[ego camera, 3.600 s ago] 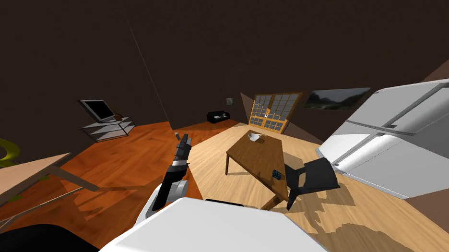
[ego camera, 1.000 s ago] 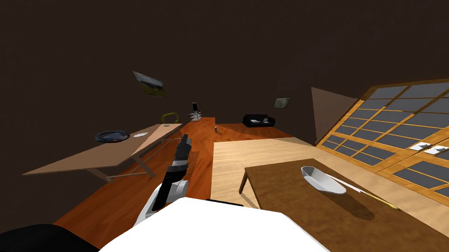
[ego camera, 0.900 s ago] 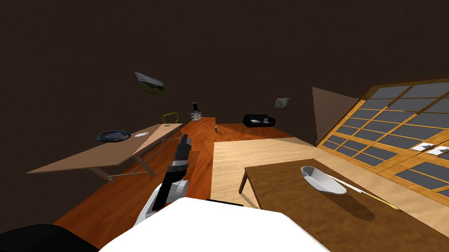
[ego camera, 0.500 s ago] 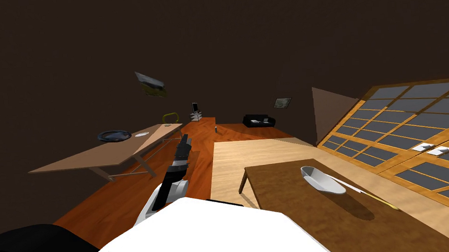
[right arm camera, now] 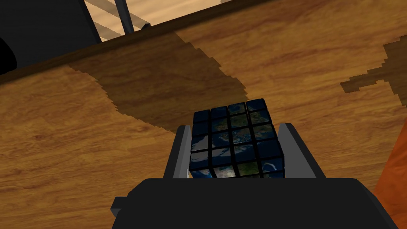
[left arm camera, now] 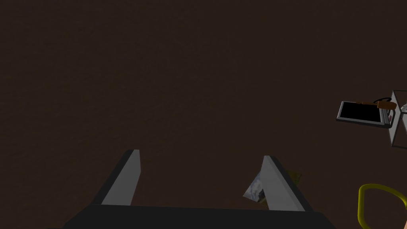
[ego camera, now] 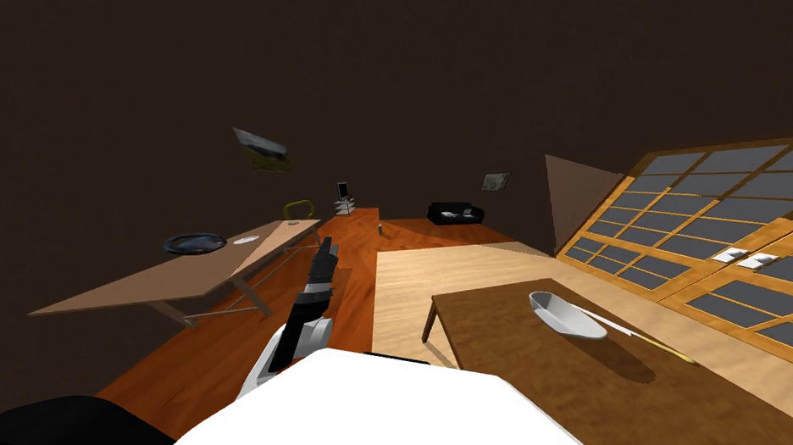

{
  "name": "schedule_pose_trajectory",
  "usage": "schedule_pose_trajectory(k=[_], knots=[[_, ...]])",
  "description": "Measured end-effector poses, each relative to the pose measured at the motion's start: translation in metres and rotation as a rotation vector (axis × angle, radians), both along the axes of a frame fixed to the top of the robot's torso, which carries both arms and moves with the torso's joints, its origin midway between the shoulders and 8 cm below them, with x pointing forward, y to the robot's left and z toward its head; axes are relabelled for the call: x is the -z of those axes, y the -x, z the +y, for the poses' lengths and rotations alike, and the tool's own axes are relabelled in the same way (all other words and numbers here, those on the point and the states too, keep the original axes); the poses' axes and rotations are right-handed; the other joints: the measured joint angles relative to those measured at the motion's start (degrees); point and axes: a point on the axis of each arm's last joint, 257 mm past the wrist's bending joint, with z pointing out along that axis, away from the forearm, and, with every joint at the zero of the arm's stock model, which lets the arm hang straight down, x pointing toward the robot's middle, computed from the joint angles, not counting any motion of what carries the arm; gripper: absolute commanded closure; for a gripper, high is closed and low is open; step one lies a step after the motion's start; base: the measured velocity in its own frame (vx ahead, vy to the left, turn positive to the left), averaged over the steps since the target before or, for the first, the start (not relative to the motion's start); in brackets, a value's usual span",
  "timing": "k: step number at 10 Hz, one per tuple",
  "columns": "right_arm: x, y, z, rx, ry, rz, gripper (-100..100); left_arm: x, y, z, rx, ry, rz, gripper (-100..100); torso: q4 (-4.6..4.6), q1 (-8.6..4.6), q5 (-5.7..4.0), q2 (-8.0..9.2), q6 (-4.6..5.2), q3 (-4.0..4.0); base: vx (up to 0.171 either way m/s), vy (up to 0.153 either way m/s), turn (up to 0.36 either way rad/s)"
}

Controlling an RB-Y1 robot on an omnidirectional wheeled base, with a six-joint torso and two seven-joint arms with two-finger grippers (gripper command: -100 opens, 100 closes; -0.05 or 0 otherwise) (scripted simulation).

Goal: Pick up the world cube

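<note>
In the right wrist view the world cube [right arm camera: 234, 143], dark blue with Earth-map tiles and a black grid, sits between the fingers of my right gripper [right arm camera: 235, 128]. The gripper is shut on its two sides and holds it above the brown table top [right arm camera: 79, 131]. My left gripper [left arm camera: 200, 154] is open with nothing between its fingers. In the head view the left arm reaches forward over the reddish floor, ending at the left gripper [ego camera: 328, 246].
A brown table [ego camera: 512, 354] with a white bowl [ego camera: 568, 315] stands close at my right. A long light table [ego camera: 177, 274] carrying a dark plate [ego camera: 194, 242] stands to the left. Lattice panels [ego camera: 709, 233] line the right side. A black chair [right arm camera: 43, 28] shows beyond the cube.
Since 3.6 s ago my view has swung away from the fridge and chair, when the cube lay on the brown table's corner. Over the last second the picture shifts only slightly.
</note>
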Motion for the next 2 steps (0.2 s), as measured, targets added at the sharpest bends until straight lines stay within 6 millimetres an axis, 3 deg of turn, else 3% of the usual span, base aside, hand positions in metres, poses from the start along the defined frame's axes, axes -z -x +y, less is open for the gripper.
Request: schedule_pose_trajectory(k=[1,2], knots=[[-0.0046,0.0013,-0.0021,-0.004,-0.001,0.005,100,0.0,0.0,0.0,0.0,0.0,0.0,0,0.0,0.03,-0.01,0.0,-0.01,0.0,0.012,0.019,-0.009],[-0.0048,0.0015,-0.0017,-0.003,-0.003,0.005,0,0.0,0.0,0.0,0.0,0.0,0.0,0,0.02,-0.06,-0.03,0.05,-0.03,0.03,0.0,0.0,0.0]])
